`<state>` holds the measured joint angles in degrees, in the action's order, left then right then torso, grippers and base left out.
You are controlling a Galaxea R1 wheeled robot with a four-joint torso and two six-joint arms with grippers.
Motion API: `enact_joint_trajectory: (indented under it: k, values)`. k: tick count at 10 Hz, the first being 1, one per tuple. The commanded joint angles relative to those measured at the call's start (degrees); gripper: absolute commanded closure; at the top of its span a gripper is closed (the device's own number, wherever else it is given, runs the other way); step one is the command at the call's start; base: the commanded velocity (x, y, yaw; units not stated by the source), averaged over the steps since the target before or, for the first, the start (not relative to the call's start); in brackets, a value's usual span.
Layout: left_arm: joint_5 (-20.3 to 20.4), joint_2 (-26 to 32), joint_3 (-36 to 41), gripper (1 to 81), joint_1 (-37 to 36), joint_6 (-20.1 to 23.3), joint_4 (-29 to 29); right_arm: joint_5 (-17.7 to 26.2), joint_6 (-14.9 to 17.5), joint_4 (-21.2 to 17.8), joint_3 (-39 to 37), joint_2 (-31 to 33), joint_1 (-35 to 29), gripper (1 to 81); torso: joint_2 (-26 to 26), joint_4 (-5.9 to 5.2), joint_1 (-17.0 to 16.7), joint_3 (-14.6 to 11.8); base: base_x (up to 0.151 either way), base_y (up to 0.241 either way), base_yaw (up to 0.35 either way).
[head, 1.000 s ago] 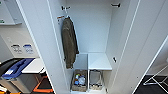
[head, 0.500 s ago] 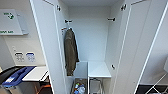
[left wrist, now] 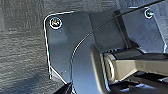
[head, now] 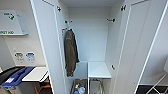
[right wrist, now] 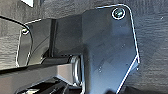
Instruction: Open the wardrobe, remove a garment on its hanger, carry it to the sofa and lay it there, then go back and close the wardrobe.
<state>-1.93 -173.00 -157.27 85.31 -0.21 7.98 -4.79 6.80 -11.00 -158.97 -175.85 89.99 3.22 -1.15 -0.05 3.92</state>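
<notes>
Little changed from a second ago, the head camera still faces the tall white wardrobe (head: 90,37), so its open interior takes up about as much of the view while the things inside keep their places. Both wrist cameras look past the robot's own dark plates at dark grey carpeted floor (left wrist: 22,50); both grippers are open, and nothing suggests either carries anything. Outward from there, the wardrobe stands with both slim panelled doors swung wide, the left door (head: 46,45) and right door (head: 140,47) framing a white inside with small black hooks (head: 111,20) high on the walls. A bulky olive-brown long-sleeved jacket (head: 70,53) hangs near the left wall; the plain black T-shirt and its thin white hanger are not on the rail or hooks, which suggests they have already gone to the sofa and the robot is returning to close up. A white inner shelf (head: 98,71) sits low on the right, with a box of mixed items (head: 79,88) on the floor beside it. Left of the wardrobe a grey bin with a blue lid stands beside a white top. To close well, the base should stop centred and short of the door swing, then each arm push its door near the outer edge, keeping the jacket sleeve clear of the gap.
</notes>
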Motion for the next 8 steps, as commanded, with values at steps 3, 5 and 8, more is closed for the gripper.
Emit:
enact_joint_trajectory:
  k: [3, 5, 8]
  values:
    - [-3.3, 0.2, 0.1, 1.0, -2.9, 0.3, 0.8, 2.9, 0.3, -0.8, 0.2, -0.3, -2.2, 1.0, 0.0, 0.00, 0.1, 0.0, 0.050, 0.000, 0.000]
    - [-3.3, 0.2, 0.2, 1.0, -2.9, 0.3, 0.8, 2.9, 0.3, -0.8, 0.2, -0.3, -2.2, 1.0, 0.1, 0.00, 0.1, 0.0, 0.093, 0.000, 0.000]
    - [-3.3, 0.2, 0.2, 1.0, -2.7, 0.3, 0.8, 2.9, 0.3, -0.9, 0.2, -0.3, -2.3, 1.0, 0.1, 0.00, 0.1, 0.0, 0.109, 0.000, 0.000]
